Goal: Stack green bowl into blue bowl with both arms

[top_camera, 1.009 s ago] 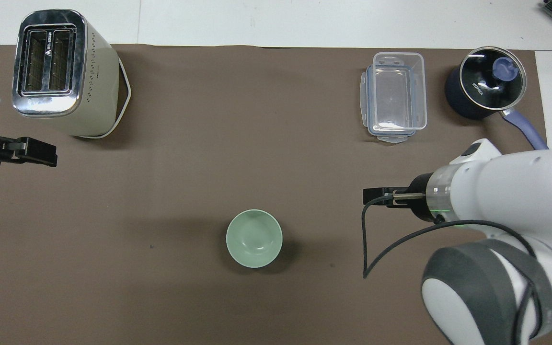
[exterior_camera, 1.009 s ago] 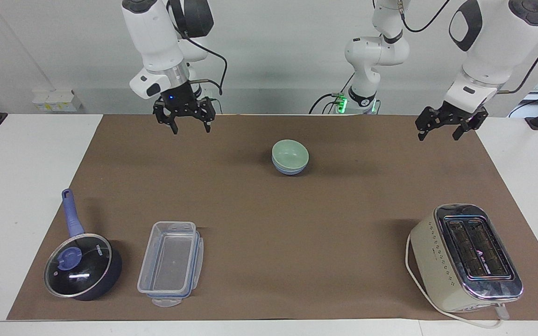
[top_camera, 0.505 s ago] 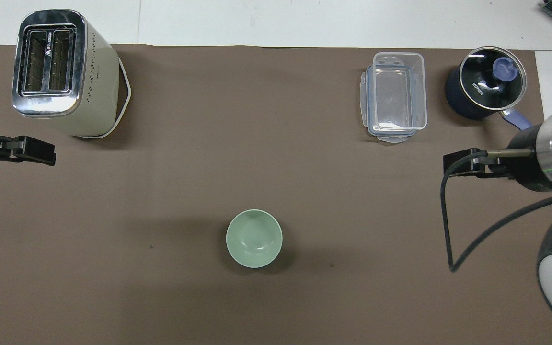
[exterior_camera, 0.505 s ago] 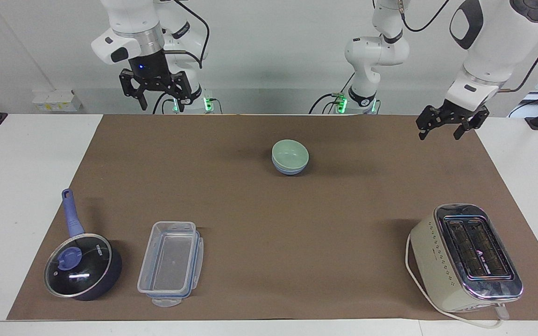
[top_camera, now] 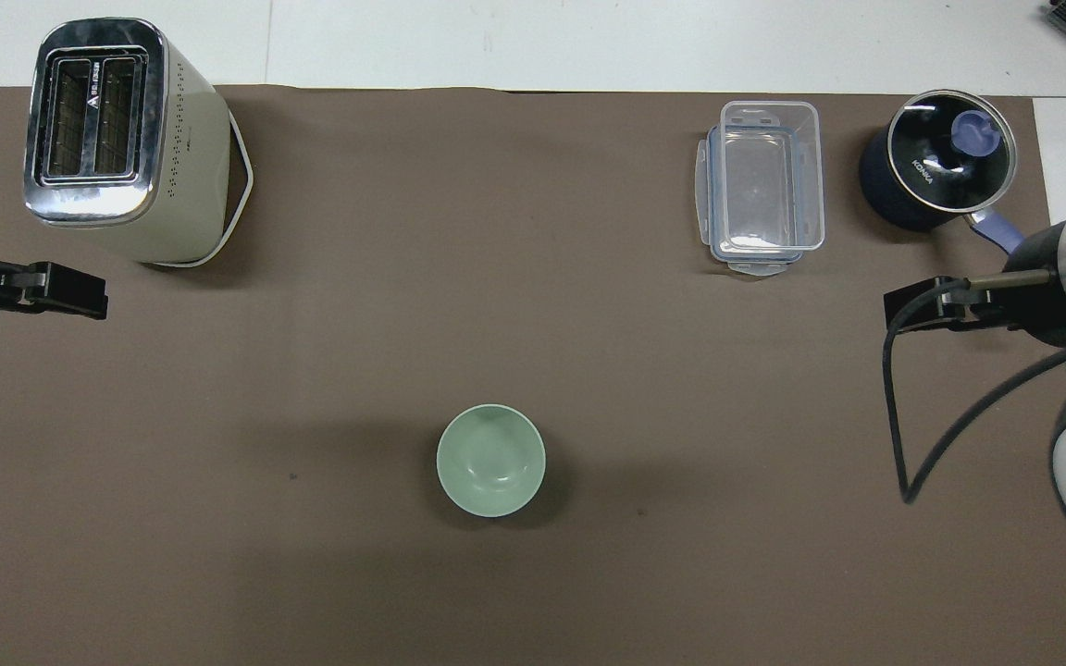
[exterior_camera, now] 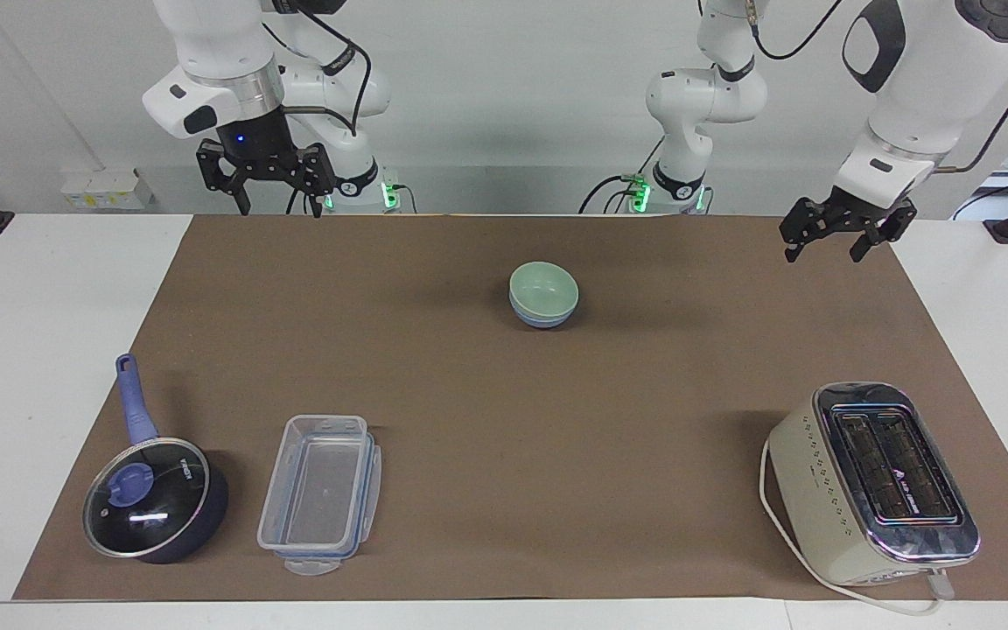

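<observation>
While I watch the brown mat [exterior_camera: 504,420], the toaster [exterior_camera: 871,481] sits toward the left arm's end. Both grippers hang raised, fingers spread, holding nothing: left gripper [exterior_camera: 836,234], right gripper [exterior_camera: 263,185]. The green bowl [exterior_camera: 542,288] rests nested inside the blue bowl [exterior_camera: 542,320].

The pan lid [top_camera: 951,150] reads, as far as legible, "KONKA".
</observation>
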